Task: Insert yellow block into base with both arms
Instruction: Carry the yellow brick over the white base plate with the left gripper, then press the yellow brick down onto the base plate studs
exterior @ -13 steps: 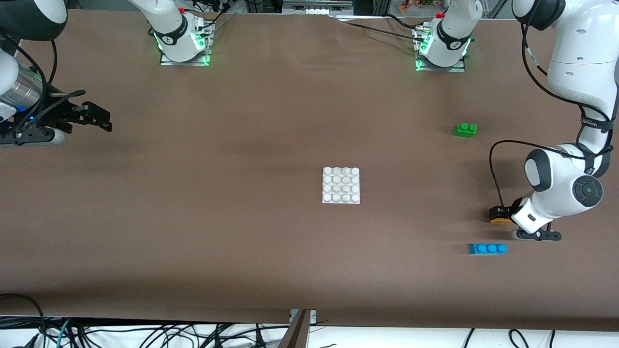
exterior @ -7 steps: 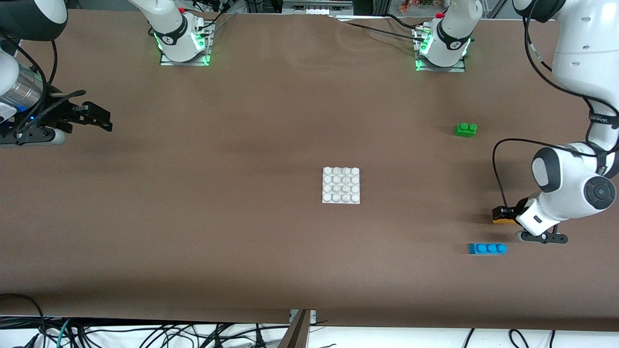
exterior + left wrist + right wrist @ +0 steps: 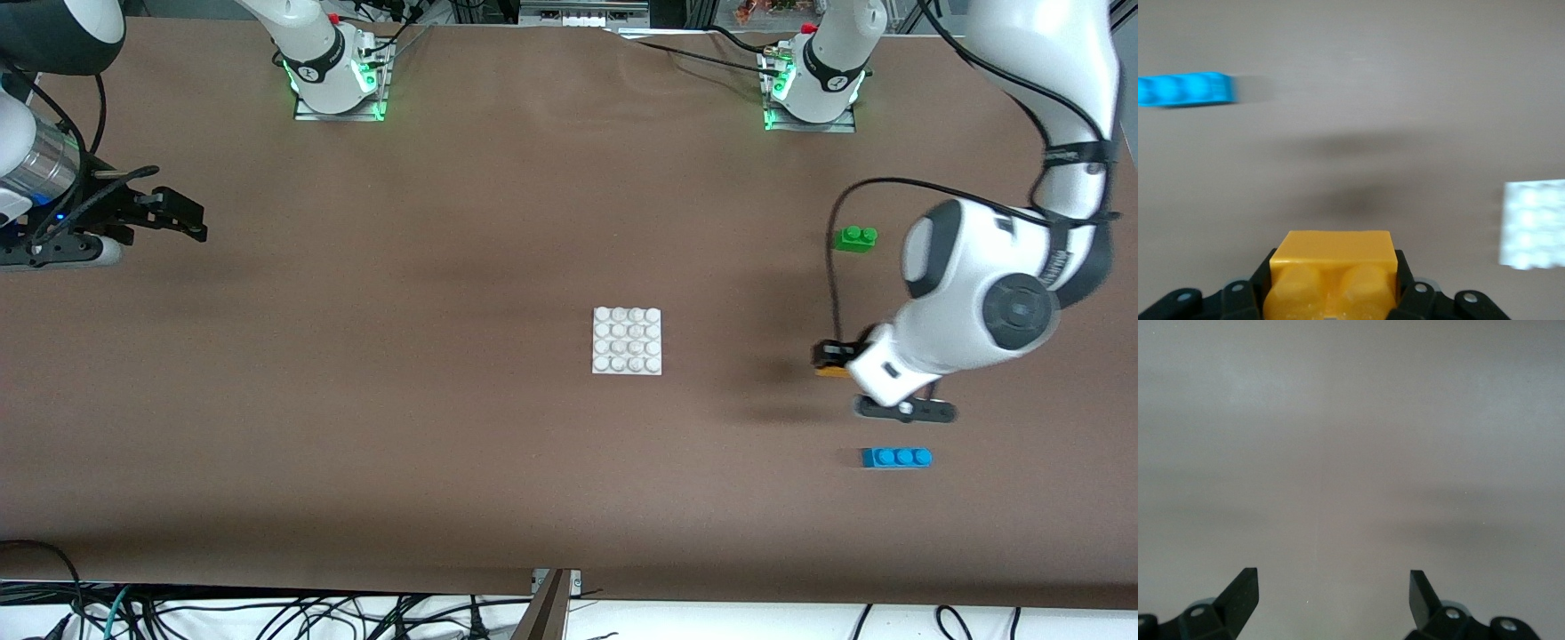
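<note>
left gripper [image 3: 834,363] clamped on the block [image 3: 1332,265], up in the air over bare table between the base [image 3: 627,341] and the left arm's end; studs face the wrist camera. base lies flat mid-table, studs bare, nothing seated on it.

right gripper [image 3: 182,222] waits with jaws spread and empty, over the table well off the base toward the right arm's end.

green brick [image 3: 855,237] sits farther from the front camera than the base; blue brick [image 3: 896,457] sits nearer to it than the base. both lie toward the left arm's end, untouched.

risks, as i judge them:
- base is loose on the table and unheld; pressing the block in could skid or tip it unless the right gripper pins it first.
- block could twist in the grip, so its underside misses the studs and it sits crooked.

containers: none in view.
</note>
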Action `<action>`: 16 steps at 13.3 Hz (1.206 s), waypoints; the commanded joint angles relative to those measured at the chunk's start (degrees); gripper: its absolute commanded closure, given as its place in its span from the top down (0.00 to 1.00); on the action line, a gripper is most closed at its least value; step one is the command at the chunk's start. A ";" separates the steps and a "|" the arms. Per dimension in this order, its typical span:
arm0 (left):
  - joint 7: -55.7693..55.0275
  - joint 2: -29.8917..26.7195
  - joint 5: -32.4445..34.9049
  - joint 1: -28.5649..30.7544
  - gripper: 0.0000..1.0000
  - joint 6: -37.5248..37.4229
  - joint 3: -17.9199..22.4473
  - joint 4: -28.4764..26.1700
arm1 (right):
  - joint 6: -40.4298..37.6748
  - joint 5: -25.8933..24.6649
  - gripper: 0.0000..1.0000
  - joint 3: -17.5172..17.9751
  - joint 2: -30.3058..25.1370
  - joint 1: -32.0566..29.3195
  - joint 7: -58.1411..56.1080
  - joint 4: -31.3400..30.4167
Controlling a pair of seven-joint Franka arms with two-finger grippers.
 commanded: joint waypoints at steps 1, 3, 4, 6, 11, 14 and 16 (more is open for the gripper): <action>-9.02 4.54 -0.90 -9.12 0.21 -0.33 0.45 2.98 | -0.51 -0.40 1.00 0.38 -0.69 -0.28 -0.16 -0.53; -12.74 8.06 -0.81 -15.12 0.23 2.21 0.54 4.49 | -0.42 -0.49 1.00 0.38 -0.87 -0.28 0.10 -0.88; -13.10 9.12 -1.07 -16.53 0.24 5.01 0.45 4.40 | -0.25 -0.49 1.00 0.38 -0.87 -0.28 0.10 -0.97; -16.16 11.23 -0.38 -20.83 0.24 9.94 0.45 4.31 | 0.10 -0.49 1.00 0.38 -0.78 -0.28 0.19 -1.14; -19.17 14.31 -0.20 -22.79 0.23 13.04 0.72 3.43 | 0.63 -0.49 1.00 0.47 -0.96 -0.28 0.19 -2.37; -19.08 15.45 -0.28 -22.70 0.24 13.04 0.63 2.64 | 1.07 -0.49 1.00 0.47 -0.70 -0.37 0.19 -2.37; -19.08 15.63 -0.37 -22.79 0.24 13.04 0.63 2.47 | 1.25 -0.49 1.00 0.47 -0.69 -0.28 0.19 -2.38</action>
